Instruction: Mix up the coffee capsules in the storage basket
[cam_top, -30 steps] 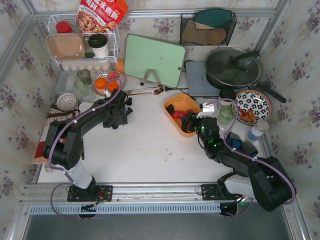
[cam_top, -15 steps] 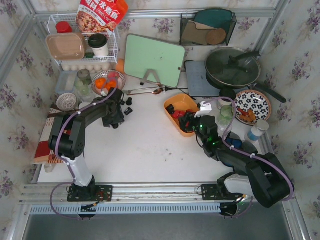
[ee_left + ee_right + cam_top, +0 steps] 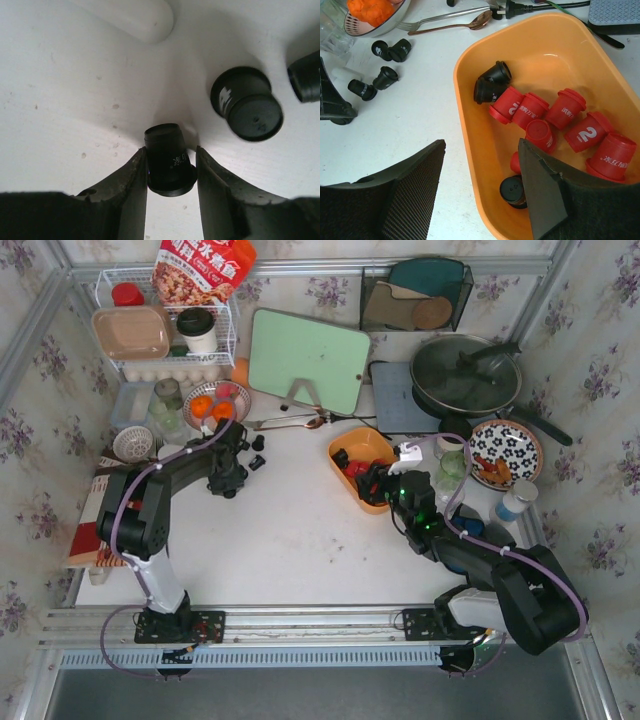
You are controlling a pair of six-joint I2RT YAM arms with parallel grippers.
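The orange storage basket (image 3: 375, 444) sits right of the table's middle and holds several red capsules (image 3: 536, 111) and a few black ones (image 3: 492, 82). My right gripper (image 3: 481, 145) is open and empty, astride the basket's near left rim (image 3: 470, 130); it also shows in the top view (image 3: 377, 486). Loose black capsules (image 3: 257, 461) lie on the table by my left gripper (image 3: 227, 477). In the left wrist view my left gripper (image 3: 170, 150) is shut on one black capsule (image 3: 169, 165) lying on the table. Another black capsule (image 3: 246, 104) lies just beyond it.
A bowl of oranges (image 3: 213, 405) and a white wire rack (image 3: 165, 335) stand at the back left. A fork and spoon (image 3: 290, 422), a green cutting board (image 3: 310, 360), a lidded pan (image 3: 467, 375) and a patterned plate (image 3: 505, 452) lie behind and right of the basket.
My left arm has folded its elbow inward and its gripper has shifted slightly left and nearer, staying by the loose black capsules. My right gripper has hardly moved.
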